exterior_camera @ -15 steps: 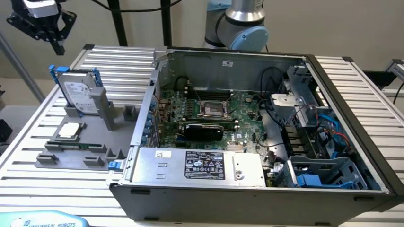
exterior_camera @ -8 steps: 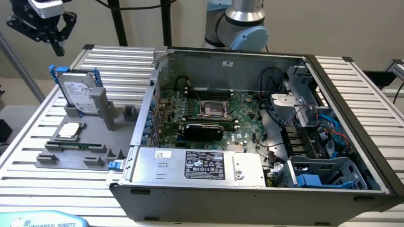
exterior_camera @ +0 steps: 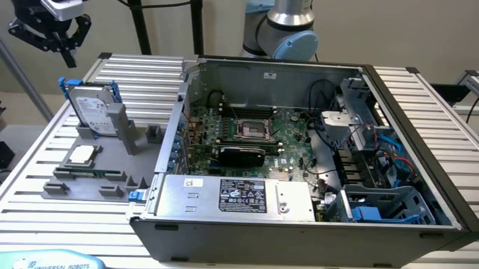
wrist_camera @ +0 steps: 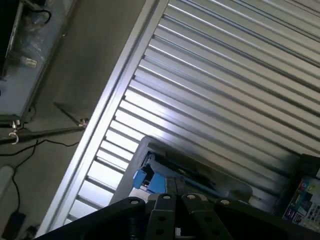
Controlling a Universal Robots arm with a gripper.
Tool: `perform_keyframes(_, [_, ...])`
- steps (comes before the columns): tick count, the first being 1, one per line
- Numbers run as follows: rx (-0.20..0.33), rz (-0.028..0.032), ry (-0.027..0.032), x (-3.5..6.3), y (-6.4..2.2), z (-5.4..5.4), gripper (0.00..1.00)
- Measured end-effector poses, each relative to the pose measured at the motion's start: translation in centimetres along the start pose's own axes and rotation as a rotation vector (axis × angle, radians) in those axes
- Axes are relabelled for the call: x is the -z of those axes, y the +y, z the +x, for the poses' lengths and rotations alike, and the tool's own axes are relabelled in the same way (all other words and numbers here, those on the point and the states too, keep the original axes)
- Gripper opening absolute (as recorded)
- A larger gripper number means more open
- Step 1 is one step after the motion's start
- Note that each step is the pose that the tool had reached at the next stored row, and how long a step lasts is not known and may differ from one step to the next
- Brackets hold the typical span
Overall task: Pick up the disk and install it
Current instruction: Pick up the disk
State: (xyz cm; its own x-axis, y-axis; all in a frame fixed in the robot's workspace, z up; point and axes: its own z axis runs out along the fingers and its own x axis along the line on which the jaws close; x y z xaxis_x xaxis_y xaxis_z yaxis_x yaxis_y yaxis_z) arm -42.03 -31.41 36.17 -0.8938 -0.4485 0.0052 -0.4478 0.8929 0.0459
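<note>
Exterior view: gripper (exterior_camera: 69, 60), fingers together, hangs free above the disk (exterior_camera: 97, 115), seemingly clear of its top edge.

Exterior view: high, standing well back, looking down slantwise over the computer case (exterior_camera: 299, 238) and ribbed table (exterior_camera: 142, 70), mid-range
Wrist view: looking down, nearer the table
Shared: table slats, disk (exterior_camera: 96, 112) (wrist_camera: 155, 181)

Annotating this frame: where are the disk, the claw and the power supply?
disk (exterior_camera: 94, 114): exterior view, white label.
claw (exterior_camera: 69, 59): exterior view, at its fingertips.
power supply (exterior_camera: 241, 196): exterior view, black label.
</note>
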Motion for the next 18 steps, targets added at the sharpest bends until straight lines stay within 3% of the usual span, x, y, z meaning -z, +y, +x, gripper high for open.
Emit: perform_keyframes(18, [0.327, 0.0017, 0.015, -0.03, 0.0, 0.0, 0.11])
